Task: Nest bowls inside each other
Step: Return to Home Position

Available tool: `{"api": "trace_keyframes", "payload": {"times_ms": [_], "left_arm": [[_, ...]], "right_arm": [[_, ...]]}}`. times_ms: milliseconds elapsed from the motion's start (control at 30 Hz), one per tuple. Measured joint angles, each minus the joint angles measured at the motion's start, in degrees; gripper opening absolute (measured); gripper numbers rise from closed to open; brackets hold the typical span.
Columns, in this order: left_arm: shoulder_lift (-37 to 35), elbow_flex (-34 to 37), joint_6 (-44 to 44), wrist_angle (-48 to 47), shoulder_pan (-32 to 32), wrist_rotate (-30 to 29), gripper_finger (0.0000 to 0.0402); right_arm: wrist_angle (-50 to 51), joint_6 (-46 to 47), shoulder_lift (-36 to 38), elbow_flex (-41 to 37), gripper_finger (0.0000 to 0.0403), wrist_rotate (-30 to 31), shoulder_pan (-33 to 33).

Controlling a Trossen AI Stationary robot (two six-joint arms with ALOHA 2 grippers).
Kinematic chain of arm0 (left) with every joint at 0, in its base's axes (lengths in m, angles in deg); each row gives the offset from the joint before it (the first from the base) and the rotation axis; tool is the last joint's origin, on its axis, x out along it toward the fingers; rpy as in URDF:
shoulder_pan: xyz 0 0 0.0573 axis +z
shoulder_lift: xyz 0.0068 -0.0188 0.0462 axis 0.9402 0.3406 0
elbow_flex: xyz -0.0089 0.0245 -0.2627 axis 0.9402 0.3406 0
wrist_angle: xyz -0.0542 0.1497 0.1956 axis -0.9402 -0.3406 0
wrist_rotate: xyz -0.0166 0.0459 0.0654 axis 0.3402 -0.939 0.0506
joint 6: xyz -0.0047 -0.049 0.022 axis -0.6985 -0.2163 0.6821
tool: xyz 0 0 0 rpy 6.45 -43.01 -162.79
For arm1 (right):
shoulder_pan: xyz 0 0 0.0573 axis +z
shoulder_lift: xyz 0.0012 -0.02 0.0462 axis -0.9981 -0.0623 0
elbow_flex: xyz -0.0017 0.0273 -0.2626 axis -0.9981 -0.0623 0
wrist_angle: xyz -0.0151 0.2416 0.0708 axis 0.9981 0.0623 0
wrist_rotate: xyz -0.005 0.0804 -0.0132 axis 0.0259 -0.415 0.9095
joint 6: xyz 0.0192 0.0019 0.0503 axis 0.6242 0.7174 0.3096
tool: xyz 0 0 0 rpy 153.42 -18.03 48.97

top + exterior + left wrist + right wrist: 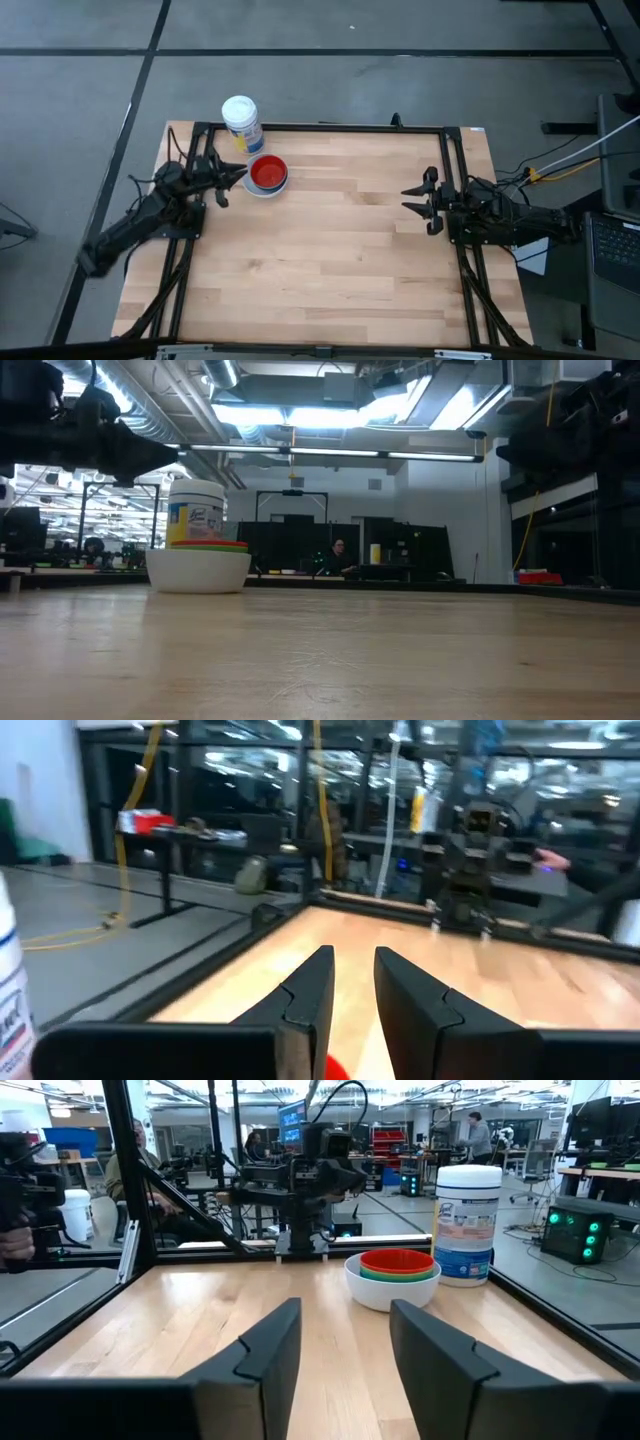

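The bowls stand nested in one stack (267,174) at the table's far left. A red bowl (397,1261) is innermost, a green one is under it, and the white bowl (198,568) is outermost, base on the table. My left gripper (238,174) hovers level just left of the stack and higher than it. Its fingers (352,970) stand a little apart with nothing between them, and a sliver of red (335,1068) shows below. My right gripper (408,199) waits open at the table's right side, pointing level toward the stack (345,1330).
A white canister with a blue label (242,122) stands right behind the stack at the far edge (468,1223). A black frame (320,128) runs along the table's far, left and right sides. Bare wood lies between the two grippers. A person sits beyond the table (125,1170).
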Motion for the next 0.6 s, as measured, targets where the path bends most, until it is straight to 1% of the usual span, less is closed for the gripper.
{"api": "trace_keyframes", "payload": {"times_ms": [133,200,267,333,433,500,600], "left_arm": [[0.01,0.00,3.17,-0.24,-16.18,-20.17,0.0069],[0.36,0.00,4.47,-1.20,-24.43,-29.24,0.0068],[0.68,0.00,5.36,-2.28,-31.93,-36.12,0.0068],[1.39,0.00,6.02,-1.68,-37.66,-41.66,0.0069],[2.40,0.00,6.89,-1.27,-43.20,-46.53,0.0070],[3.12,0.00,6.89,-1.28,-44.69,-46.65,0.0068],[4.51,0.00,6.10,-1.28,-45.15,-46.66,0.0066]], "right_arm": [[0.02,0.02,0.00,0.00,0.0159,0.00,0.00],[0.02,0.00,0.00,0.00,0.0156,0.03,0.00],[0.01,-0.05,0.00,0.00,0.0152,0.26,0.00],[0.02,-0.24,0.00,0.00,0.0148,0.27,0.00],[0.02,-0.26,0.00,0.00,0.0141,0.33,0.00],[0.02,-0.22,0.00,0.00,0.0136,0.41,0.02],[0.03,-0.22,0.00,0.00,0.0129,0.46,0.01]]}}
